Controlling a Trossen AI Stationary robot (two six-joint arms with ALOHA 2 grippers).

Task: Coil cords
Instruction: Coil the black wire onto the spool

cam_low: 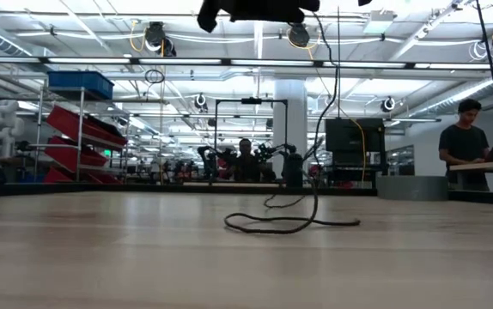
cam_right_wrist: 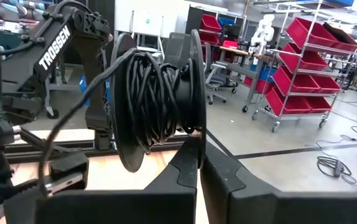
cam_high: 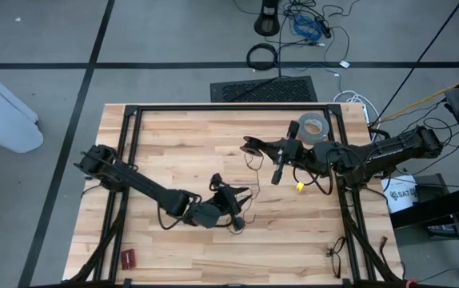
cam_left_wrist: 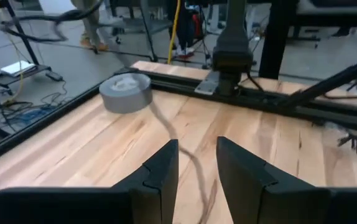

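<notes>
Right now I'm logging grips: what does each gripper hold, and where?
Right gripper: the spool, by one flange's rim. Left gripper: the cord runs between its fingers; grip unclear.

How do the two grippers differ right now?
The left gripper has its fingers apart, with the thin cord running between them; the right gripper is shut on the rim of a spool wound with cord. In the high view the left gripper works near the table's middle front, while the right gripper sits farther back, nearer the tape roll. Both are dark, two-fingered and handling the same cord.
</notes>
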